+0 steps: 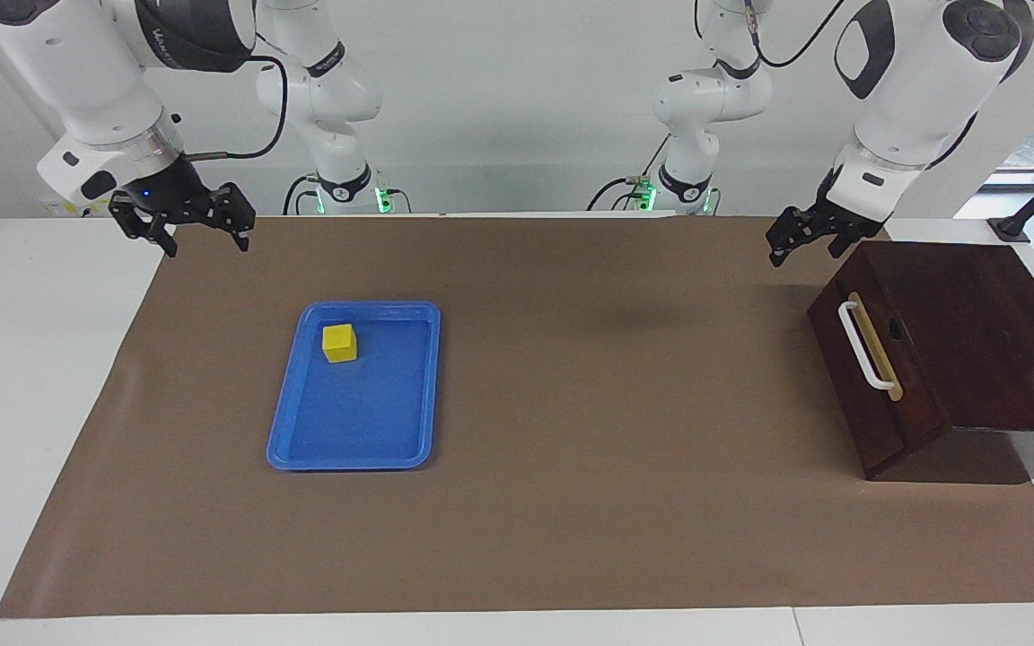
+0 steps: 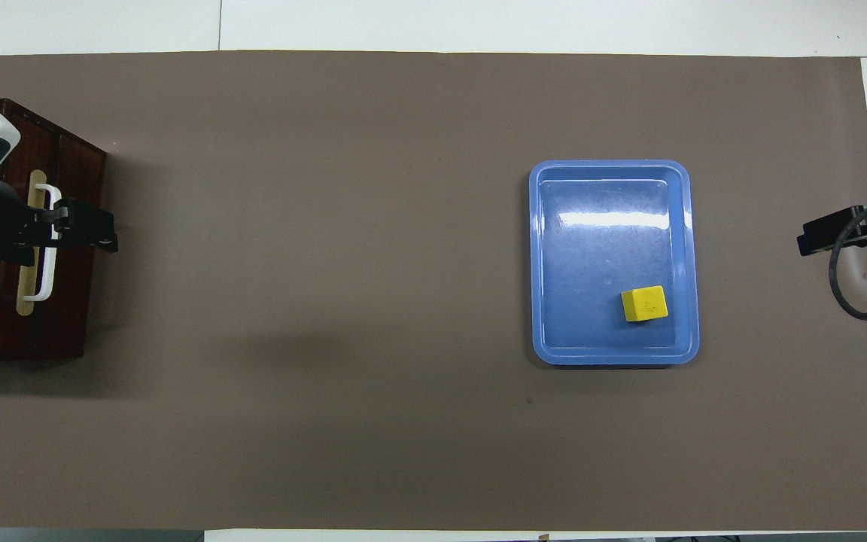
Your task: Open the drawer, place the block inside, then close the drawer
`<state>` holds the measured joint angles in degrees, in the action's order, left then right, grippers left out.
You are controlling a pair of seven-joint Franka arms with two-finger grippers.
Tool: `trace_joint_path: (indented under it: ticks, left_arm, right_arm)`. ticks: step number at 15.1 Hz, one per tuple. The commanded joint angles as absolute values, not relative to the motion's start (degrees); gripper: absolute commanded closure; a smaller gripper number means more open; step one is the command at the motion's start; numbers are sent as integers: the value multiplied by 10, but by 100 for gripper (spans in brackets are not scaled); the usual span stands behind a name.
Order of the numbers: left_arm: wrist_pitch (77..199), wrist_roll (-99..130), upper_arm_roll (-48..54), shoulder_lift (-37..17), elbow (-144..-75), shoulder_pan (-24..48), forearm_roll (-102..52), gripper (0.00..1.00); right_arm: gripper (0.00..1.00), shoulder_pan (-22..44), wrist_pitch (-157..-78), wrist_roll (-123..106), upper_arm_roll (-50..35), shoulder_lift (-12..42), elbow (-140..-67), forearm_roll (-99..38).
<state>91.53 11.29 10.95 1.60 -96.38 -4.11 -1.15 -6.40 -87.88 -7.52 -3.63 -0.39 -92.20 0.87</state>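
A: Hanging up in the air at both ends of the mat (image 1: 571,502), are you?

B: Yes. My left gripper (image 1: 806,240) hangs over the cabinet (image 1: 975,323), fingers spread and holding nothing. My right gripper (image 1: 183,229) hangs over the mat's edge at my right arm's end, fingers also spread, empty.

A: And the drawer (image 1: 867,395)?

B: Shut, flush in the cabinet at the left arm's end of the mat. Its white handle (image 1: 863,345) sits on a pale strip. From overhead my left gripper seems to cover the handle, but I judge from the facing camera that it is apart from it, though I can't be fully sure of the gap.

A: The block (image 1: 339,343)?

B: Resting in the blue tray (image 1: 288,431), in the tray's corner nearest me and toward my right arm's end. The tray lies flat on the mat, well apart from the cabinet.
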Motion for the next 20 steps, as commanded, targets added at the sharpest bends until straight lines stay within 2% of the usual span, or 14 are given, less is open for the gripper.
trace_joint_path:
  ticks: [1, 14, 17, 20]
  left_arm:
    - [918, 118, 107, 31, -978, -42, -18, 0]
    - [918, 118, 107, 31, -978, -42, -18, 0]
    - [918, 117, 107, 31, -978, -42, -18, 0]
    - [919, 118, 107, 31, -978, -42, -18, 0]
  right_arm:
    - [0, -67, -876, -63, -40, -7, -920, 20]
    - [0, -65, -882, -58, -43, -12, -929, 24]
    - [0, -68, -885, 27, -43, -15, -938, 11]
    - [0, -82, -887, 154, -40, -22, -968, -58]
